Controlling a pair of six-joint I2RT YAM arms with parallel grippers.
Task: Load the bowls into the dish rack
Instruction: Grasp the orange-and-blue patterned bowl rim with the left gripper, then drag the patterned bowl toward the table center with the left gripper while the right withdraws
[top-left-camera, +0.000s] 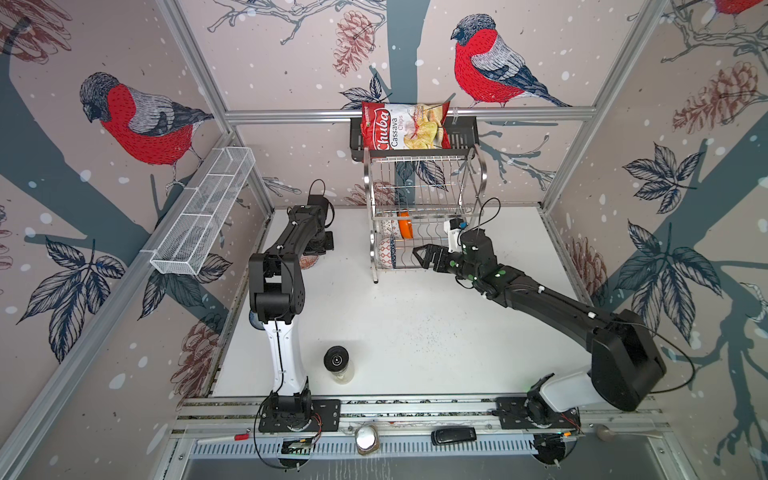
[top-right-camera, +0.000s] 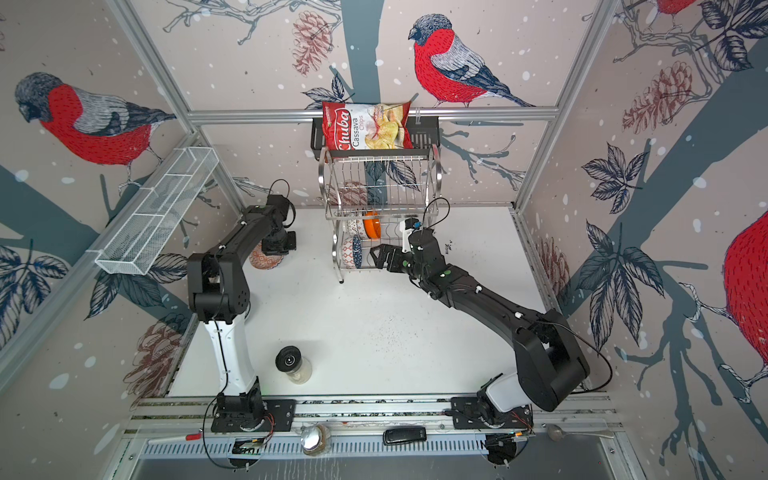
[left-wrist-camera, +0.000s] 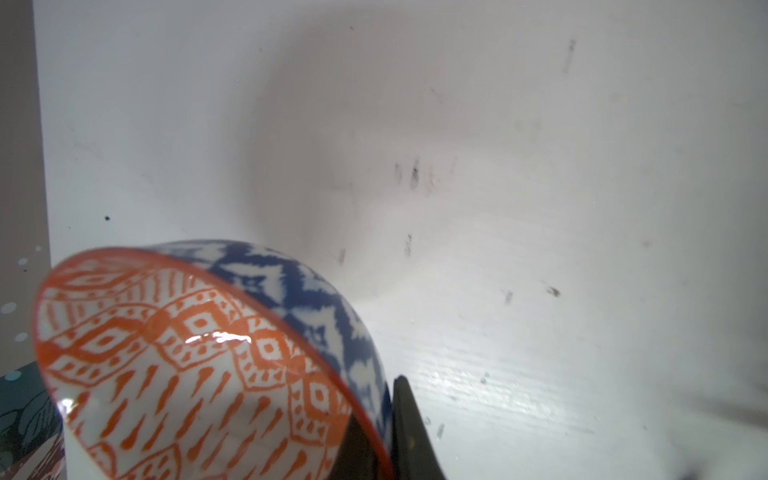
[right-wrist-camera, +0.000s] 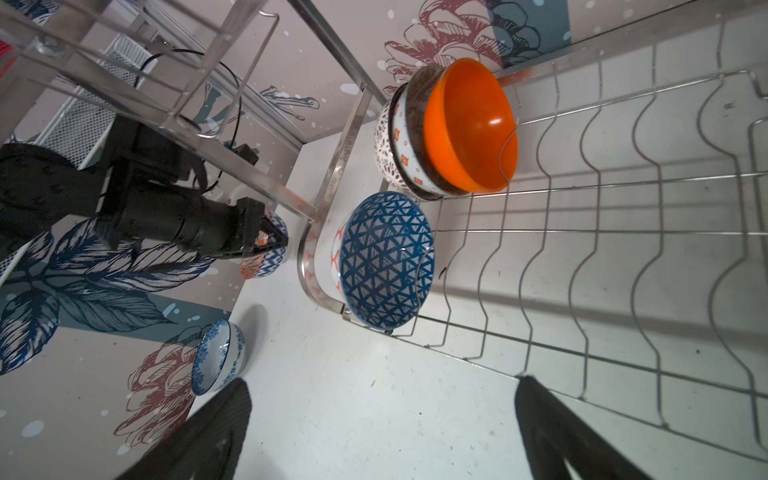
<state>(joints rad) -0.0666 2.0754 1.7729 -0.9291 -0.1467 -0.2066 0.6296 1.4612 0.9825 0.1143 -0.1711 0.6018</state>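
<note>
Found left pincer (left-wrist-camera: 388, 436) clamped on the rim of a glossy, tilted red-orange bowl (left-wrist-camera: 187, 365) over scuffed white surface (left-wrist-camera: 540, 249). Saw round orange bowl (right-wrist-camera: 473, 124) and blue-triangle bowl (right-wrist-camera: 386, 262) on edge in lower tier of shiny steel-wire rack (right-wrist-camera: 337, 166). Found right pincer (right-wrist-camera: 384, 384) spread wide, empty, just beside rack.

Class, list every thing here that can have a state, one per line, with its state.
left gripper: shut on red-orange patterned bowl
red-orange patterned bowl: tilted, gripped at rim
right gripper: open, empty
plain orange bowl: on edge in dish rack
blue triangle-patterned bowl: on edge in dish rack
blue-white floral bowl: on table, unloaded
jar: upright, lidded
</note>
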